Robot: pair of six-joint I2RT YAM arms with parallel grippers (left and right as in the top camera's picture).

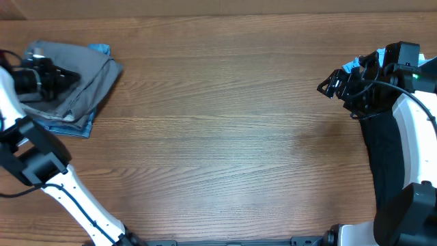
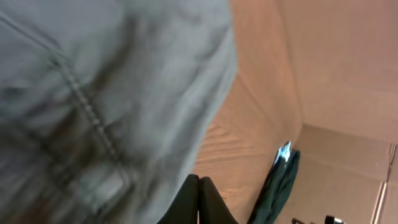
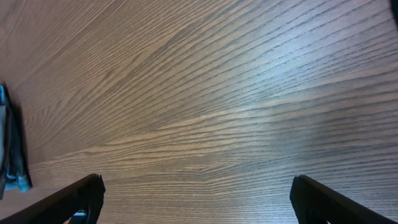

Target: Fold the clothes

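Note:
The grey shorts (image 1: 85,78) lie folded at the table's far left, on top of a blue piece (image 1: 76,126). My left gripper (image 1: 68,75) hovers over the shorts with its fingers shut (image 2: 199,186) and nothing between them; the grey fabric (image 2: 93,93) with a stitched seam fills the left half of its view, blurred. My right gripper (image 1: 326,87) is open and empty above bare wood at the far right (image 3: 199,193). A black garment (image 1: 384,160) lies under the right arm, with a light-blue bit (image 1: 351,65) at its far end.
The wooden table (image 1: 225,137) stretches between the two piles. The black garment also shows far off in the left wrist view (image 2: 280,183). The folded stack's edge (image 3: 9,143) shows at the left of the right wrist view.

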